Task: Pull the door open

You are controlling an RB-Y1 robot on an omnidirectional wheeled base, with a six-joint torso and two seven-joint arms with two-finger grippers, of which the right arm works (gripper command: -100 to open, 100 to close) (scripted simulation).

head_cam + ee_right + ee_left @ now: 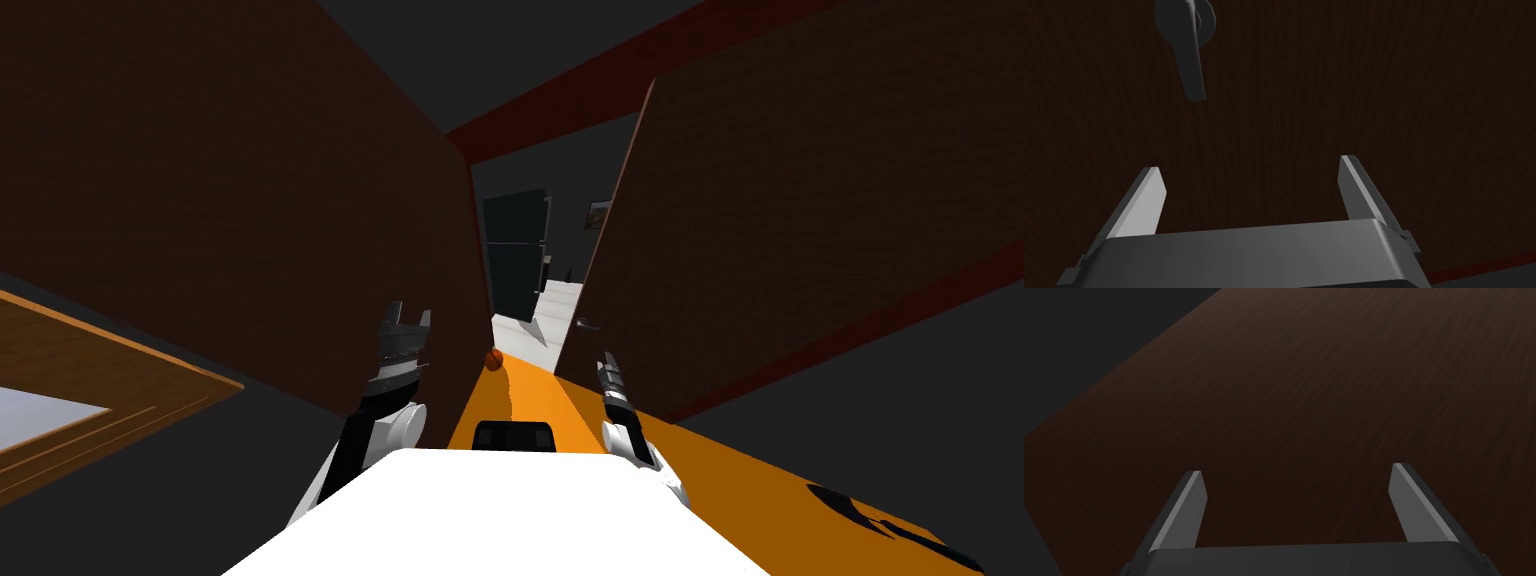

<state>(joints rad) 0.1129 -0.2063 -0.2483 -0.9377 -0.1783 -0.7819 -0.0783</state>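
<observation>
The dark brown wooden door (800, 220) stands ajar on my right, its free edge toward the gap ahead. Its grey lever handle (588, 323) sits near that edge. In the right wrist view the lever handle (1189, 55) hangs on the door face (1374, 100), beyond and off to the side of my fingers. My right gripper (607, 362) (1249, 172) is open, a short way from the handle, holding nothing. My left gripper (405, 322) (1296, 480) is open too, facing a dark brown wooden panel (1324, 388).
A large dark brown panel (220, 180) stands at my left. Between it and the door a narrow gap shows orange floor (530, 390), a small reddish ball (493, 360) and a tall dark cabinet (515, 255). A wooden-framed surface (100, 380) lies far left.
</observation>
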